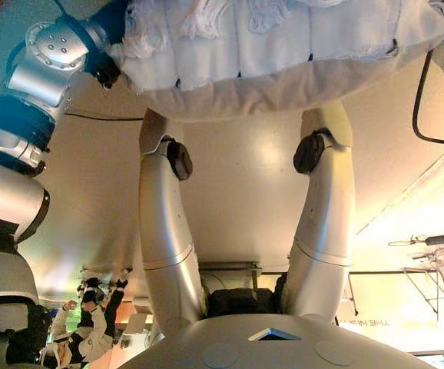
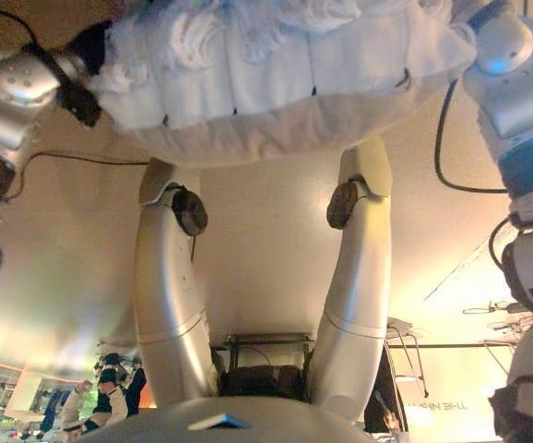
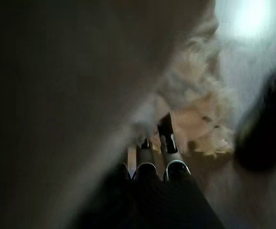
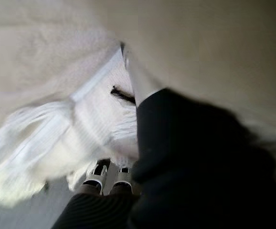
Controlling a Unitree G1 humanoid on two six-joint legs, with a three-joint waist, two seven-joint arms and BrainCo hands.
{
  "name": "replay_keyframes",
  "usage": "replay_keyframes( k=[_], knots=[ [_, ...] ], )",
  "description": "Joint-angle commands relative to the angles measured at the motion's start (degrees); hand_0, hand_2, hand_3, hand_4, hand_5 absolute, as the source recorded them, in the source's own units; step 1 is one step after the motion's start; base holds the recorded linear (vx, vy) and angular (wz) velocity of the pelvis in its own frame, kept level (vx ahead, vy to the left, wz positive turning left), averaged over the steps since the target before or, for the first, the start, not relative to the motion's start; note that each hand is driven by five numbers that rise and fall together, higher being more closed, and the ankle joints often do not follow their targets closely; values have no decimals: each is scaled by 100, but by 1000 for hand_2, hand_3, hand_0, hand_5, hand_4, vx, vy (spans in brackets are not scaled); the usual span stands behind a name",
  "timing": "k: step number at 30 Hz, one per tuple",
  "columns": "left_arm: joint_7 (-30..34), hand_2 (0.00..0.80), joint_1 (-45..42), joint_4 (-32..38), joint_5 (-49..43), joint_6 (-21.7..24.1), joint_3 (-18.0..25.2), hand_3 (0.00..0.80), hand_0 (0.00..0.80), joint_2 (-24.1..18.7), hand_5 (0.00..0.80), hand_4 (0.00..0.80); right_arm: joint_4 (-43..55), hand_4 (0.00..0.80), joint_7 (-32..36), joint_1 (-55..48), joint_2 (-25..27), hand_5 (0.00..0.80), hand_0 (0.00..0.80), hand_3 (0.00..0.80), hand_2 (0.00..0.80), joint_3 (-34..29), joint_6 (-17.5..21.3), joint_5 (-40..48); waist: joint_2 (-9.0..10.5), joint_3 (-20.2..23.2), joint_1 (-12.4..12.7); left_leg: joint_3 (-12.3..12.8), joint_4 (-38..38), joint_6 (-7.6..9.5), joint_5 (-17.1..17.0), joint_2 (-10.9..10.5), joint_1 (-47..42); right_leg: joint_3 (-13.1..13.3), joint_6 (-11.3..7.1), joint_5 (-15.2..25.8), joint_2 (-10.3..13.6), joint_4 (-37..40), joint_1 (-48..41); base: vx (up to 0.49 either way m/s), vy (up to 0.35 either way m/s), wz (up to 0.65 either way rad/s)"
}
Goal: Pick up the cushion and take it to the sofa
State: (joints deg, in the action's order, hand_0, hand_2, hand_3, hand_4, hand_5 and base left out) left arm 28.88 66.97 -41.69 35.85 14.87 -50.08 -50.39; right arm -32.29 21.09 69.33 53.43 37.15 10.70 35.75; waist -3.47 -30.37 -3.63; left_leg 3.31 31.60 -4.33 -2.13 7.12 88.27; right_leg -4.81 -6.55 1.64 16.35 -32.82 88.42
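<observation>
1. Locate the left hand (image 1: 105, 68) at the left end of the cushion (image 1: 283, 54). Only its dark ribbed cover shows in the eye views.
2. Check the left wrist view: the fingers (image 3: 170, 143) lie close side by side and run straight out. Their dark tips press into the cushion's tufted fabric.
3. Locate the right hand (image 4: 176, 157) at the cushion's right end. In the right wrist view, the finger bases (image 4: 96, 177) sit close together and run into the white fringe. You cannot tell whether the tips curl round the cloth.
4. Confirm the position of the cushion. It is off the floor (image 1: 245, 177), carried crosswise between the two hands, one hand at each end. Its white, ridged and fringed face is turned away from the floor, and its plain beige face is turned toward it.
5. Note the people (image 1: 91, 315) in the far left background, well apart from the cushion.
6. Note the thin metal frame (image 1: 437, 261) at the far right.
</observation>
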Motion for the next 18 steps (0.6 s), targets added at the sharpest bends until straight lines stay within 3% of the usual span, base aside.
replay_keyframes(
  k=[1,2,3,11,17,18],
  knots=[
    [772,800,-165,1952,1040,327,158,800,800,847,800,800,1298,220,643,-128,-596,220,220,220,220,162,145,629,-75,58,119,-594,-157,-182,340,81,-51,339,-374,-121,126,182,-51,-32,-63,12],
    [795,800,-346,2188,1281,201,287,800,800,906,800,800,1444,414,614,-238,-669,414,414,414,414,68,167,545,-48,58,150,-673,-196,-186,313,45,-77,330,-388,-103,127,223,-98,-31,-53,11],
    [794,800,-433,2263,1393,163,352,800,800,938,800,800,1501,800,549,-278,-695,800,800,800,800,30,235,460,-37,58,166,-707,-219,-191,293,30,-96,325,-393,-92,127,243,-126,-40,-61,9],
    [663,800,-1595,2381,1663,213,988,800,800,1346,800,800,1479,800,9,-1080,-1055,800,800,800,800,-640,442,432,28,58,271,-866,-543,-233,114,9,-808,180,-409,18,125,680,-952,-37,-31,1],
    [307,800,-2798,2496,1620,767,1404,800,800,1780,800,800,1479,800,6,-2330,-1417,800,800,800,800,-1118,909,362,90,58,334,-606,-760,-277,-43,149,-2040,-130,-391,96,223,985,-2318,-32,-57,0],
    [117,800,-3133,2568,1575,941,1462,800,800,1926,800,800,1594,800,-66,-2743,-1570,800,800,800,800,-1213,1061,275,132,58,350,-519,-772,-319,98,185,-2553,-205,-438,-20,218,1003,-2825,48,-98,5]
  ],
)
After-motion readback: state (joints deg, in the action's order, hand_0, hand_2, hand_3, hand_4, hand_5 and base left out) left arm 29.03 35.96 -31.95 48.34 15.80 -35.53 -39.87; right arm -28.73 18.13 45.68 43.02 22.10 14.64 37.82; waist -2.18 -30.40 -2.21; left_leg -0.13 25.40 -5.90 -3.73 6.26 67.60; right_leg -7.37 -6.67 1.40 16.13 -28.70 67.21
